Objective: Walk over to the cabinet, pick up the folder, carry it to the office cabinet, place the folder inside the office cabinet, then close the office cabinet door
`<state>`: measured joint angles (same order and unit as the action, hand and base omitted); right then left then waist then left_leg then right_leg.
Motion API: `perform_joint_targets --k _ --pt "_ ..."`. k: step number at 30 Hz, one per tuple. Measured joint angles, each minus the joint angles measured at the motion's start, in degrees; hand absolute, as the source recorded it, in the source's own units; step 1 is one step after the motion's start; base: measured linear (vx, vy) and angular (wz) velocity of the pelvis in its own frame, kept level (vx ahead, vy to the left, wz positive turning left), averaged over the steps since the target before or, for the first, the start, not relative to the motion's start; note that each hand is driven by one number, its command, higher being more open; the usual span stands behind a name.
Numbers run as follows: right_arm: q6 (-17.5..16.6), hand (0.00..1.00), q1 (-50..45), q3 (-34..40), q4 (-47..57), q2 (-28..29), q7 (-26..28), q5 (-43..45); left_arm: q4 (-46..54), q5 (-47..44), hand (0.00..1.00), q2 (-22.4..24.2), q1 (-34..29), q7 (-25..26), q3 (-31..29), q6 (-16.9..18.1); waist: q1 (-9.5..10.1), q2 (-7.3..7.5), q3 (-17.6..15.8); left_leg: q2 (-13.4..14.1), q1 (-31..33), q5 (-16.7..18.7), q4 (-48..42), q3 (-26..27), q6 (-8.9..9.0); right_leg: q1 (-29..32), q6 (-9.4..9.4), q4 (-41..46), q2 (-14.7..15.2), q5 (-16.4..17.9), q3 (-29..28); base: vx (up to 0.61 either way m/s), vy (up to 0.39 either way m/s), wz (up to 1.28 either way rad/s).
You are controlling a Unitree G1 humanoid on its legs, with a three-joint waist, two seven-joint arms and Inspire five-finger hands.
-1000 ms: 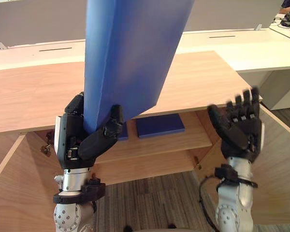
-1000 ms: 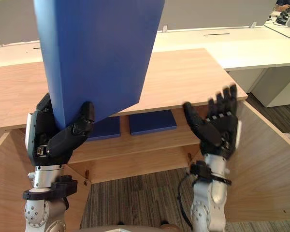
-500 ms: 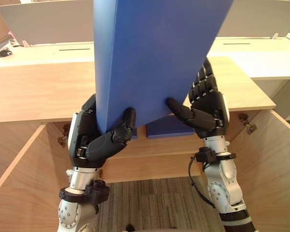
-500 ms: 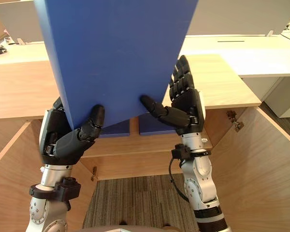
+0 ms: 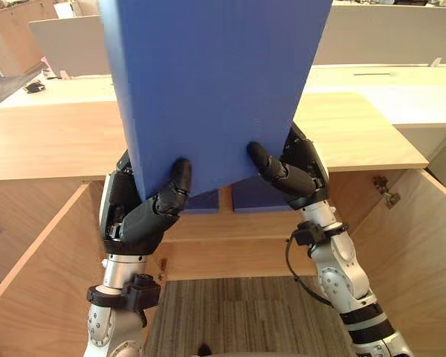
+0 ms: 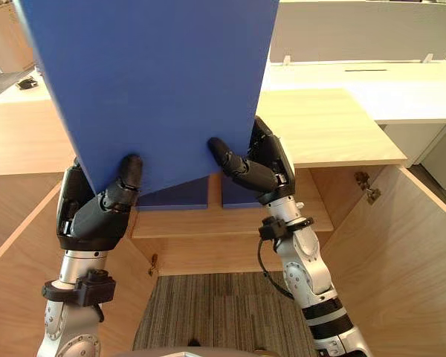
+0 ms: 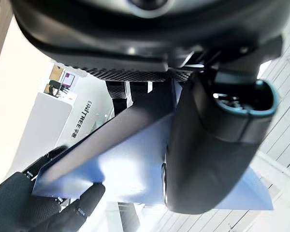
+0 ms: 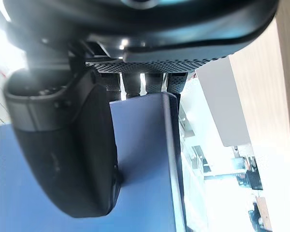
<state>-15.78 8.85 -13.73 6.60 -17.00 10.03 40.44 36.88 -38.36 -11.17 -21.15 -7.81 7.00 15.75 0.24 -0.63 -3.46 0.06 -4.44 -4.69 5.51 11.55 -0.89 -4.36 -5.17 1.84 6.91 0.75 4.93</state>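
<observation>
The left hand (image 5: 145, 216) grasps the blue folder (image 5: 215, 82) at its lower left corner: the thumb presses the near face just above the bottom edge, and the fingers wrap behind the far face. The left wrist view confirms the thumb lying flat on the blue surface. The right hand (image 5: 301, 175) grasps the same folder at its lower right: the thumb extends across the near face and the fingers close behind the panel, as the right wrist view also shows. Both hands are therefore clamped on the folder, one on each side of its bottom edge. The folder stands upright and slightly tilted, raised in front of the head camera, clear of all surfaces, with its bottom edge level with the front edge of the cabinet top. The office cabinet (image 5: 357, 134) is light wood with a flat top. Its left door (image 5: 37, 275) and right door (image 5: 424, 253) stand open towards the robot, and a metal hinge (image 5: 383, 190) shows on the right side. Inside, a wooden shelf (image 5: 230, 227) carries two flat blue items (image 5: 256, 199) lying side by side, partly hidden by the folder. Striped grey carpet (image 5: 230, 312) covers the floor below the shelf. Behind the cabinet stand white desks (image 5: 401, 82) backed by a grey partition panel (image 5: 386, 37).
</observation>
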Motion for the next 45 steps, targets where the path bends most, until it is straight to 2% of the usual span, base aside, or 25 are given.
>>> perform_joint_targets --k 5,6,11,14,18,24,29,35,39,42,45 --pt "0.0 0.0 0.0 1.2 0.9 2.2 0.4 -0.4 -3.0 0.0 0.0 2.5 0.0 -0.1 -1.6 -0.4 0.39 0.08 0.5 -0.1 0.5 -0.6 0.0 -0.3 -0.35 0.0 0.13 -0.7 0.0 -0.1 0.3 0.0 0.003 0.03" --pt "0.0 0.0 0.0 1.9 1.1 3.4 0.5 -1.6 -4.1 0.1 1.0 3.6 -0.1 -0.1 -2.1 -0.6 0.46 0.25 0.6 0.0 0.6 -0.6 0.0 -0.5 -0.33 0.0 0.16 -0.8 0.0 -0.2 0.5 0.01 -0.001 0.07" --pt "0.1 0.0 0.0 4.4 2.7 7.7 -0.1 -3.7 -7.2 2.8 1.0 5.7 -1.1 -0.4 -4.1 -1.4 0.62 0.49 0.8 -0.1 1.1 -0.6 0.0 -1.0 -0.3 0.0 0.13 -1.0 0.0 -0.2 1.1 0.01 -0.002 0.06" --pt "0.1 0.0 -0.2 7.5 5.4 9.7 -1.3 -4.6 -9.4 6.4 1.0 7.8 -1.3 0.5 -9.4 -1.3 0.63 0.5 0.8 0.0 1.3 -0.6 0.0 -1.2 -0.29 0.0 0.12 -1.2 0.0 -0.2 1.4 0.0 -0.002 0.04" --pt "0.0 0.0 -0.8 12.8 9.6 11.3 -2.4 -6.0 -15.3 10.3 1.0 10.7 -2.5 4.3 -18.6 -1.1 0.59 0.52 0.8 0.0 1.5 -0.6 0.0 -1.3 -0.24 0.0 0.11 -1.2 0.0 -0.2 1.5 0.0 0.0 0.0" --pt "-0.4 0.0 -4.0 15.2 11.7 12.1 -3.0 -8.1 -26.1 11.4 1.0 13.1 -5.4 8.3 -26.3 -1.3 0.71 1.13 1.2 0.3 2.1 -0.6 0.0 -1.5 -0.2 0.6 0.14 -1.2 0.0 -0.1 1.8 0.0 0.0 0.0" --pt "-0.4 0.0 -5.7 14.2 11.7 12.6 -3.0 -8.1 -35.2 12.4 1.0 13.7 -6.5 8.7 -26.7 -2.1 1.16 1.35 1.3 0.2 2.8 -0.4 0.0 -1.6 0.09 1.4 0.1 -1.2 0.1 0.0 2.0 0.0 0.0 0.0" --pt "-0.1 0.0 -7.9 7.4 8.1 11.1 -2.3 -8.0 -58.6 17.3 1.0 13.5 -5.1 7.6 -26.6 -4.8 1.08 1.73 1.4 0.3 3.9 -0.4 0.0 -1.7 0.01 2.4 0.11 -1.2 0.0 0.0 2.2 0.0 0.0 0.0" --pt "1.5 0.0 -9.9 0.9 1.8 8.9 -0.6 -8.1 -75.6 22.9 1.0 11.7 -2.0 7.5 -26.2 -6.4 1.3 2.8 0.6 0.6 5.3 -0.8 -0.1 -1.9 0.09 3.8 0.23 -0.9 0.1 0.0 2.0 0.0 0.0 0.0" --pt "2.8 0.0 -9.8 -2.4 -1.2 7.4 0.1 -8.2 -81.3 23.9 1.0 10.4 0.8 7.4 -25.5 -7.0 1.62 3.06 -2.9 0.9 7.0 -1.0 -0.4 -2.1 0.45 6.1 0.6 1.1 -0.1 0.2 2.1 -0.04 0.001 0.03" --pt "3.3 0.0 -7.4 -3.5 -3.8 7.2 0.4 -8.7 -83.9 25.1 1.0 8.0 5.8 7.6 -24.1 -6.8 1.79 2.66 -8.6 1.5 14.7 0.6 -7.9 -2.5 0.58 12.7 1.31 6.5 0.1 1.2 2.1 -0.13 -0.003 0.08"
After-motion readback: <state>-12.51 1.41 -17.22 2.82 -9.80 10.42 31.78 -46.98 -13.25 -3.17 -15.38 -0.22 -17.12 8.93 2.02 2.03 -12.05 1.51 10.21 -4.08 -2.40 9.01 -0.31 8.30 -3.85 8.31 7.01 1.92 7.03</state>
